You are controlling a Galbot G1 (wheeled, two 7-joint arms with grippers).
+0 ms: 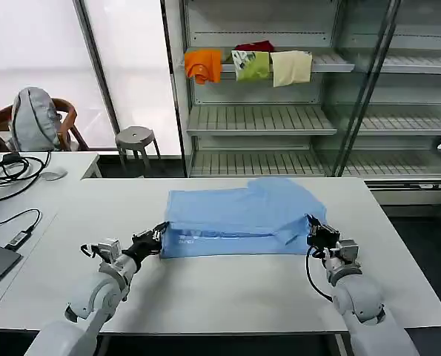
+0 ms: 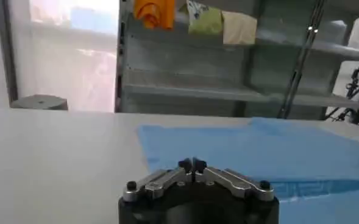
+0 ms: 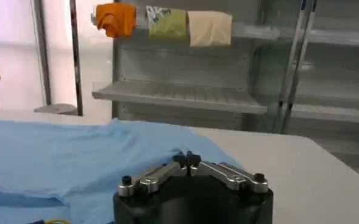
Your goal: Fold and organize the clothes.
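Head view: the T-shirt (image 1: pixel 239 213) lies partly folded on the table (image 1: pixel 227 285), its long axis running left to right across the table, parallel to the near edge. The near edge of the T-shirt is a straight fold with faint whitish lettering along it; the far right part is rumpled and humped up toward the rack (image 1: pixel 279 111) behind the table.

Left gripper (image 1: pixel 159 236) sits at the T-shirt's near left corner, fingers pinched together, tips right at the cloth edge; whether any fabric is caught between them cannot be told. In the left wrist view the left gripper (image 2: pixel 192 165) shows its fingertips meeting, with the T-shirt (image 2: pixel 270 152) spread just beyond them.

Right gripper (image 1: pixel 316 228) is at the T-shirt's near right corner, fingers likewise brought together, and here too a grip on the cloth cannot be made out. In the right wrist view the right gripper (image 3: pixel 187 160) has its tips touching above the T-shirt (image 3: pixel 69 164).

On the rack's upper shelf, hanging over its front edge, are an orange garment (image 1: pixel 203 65), a green one (image 1: pixel 251 65) and a cream one (image 1: pixel 291 67); something red behind them is mostly hidden
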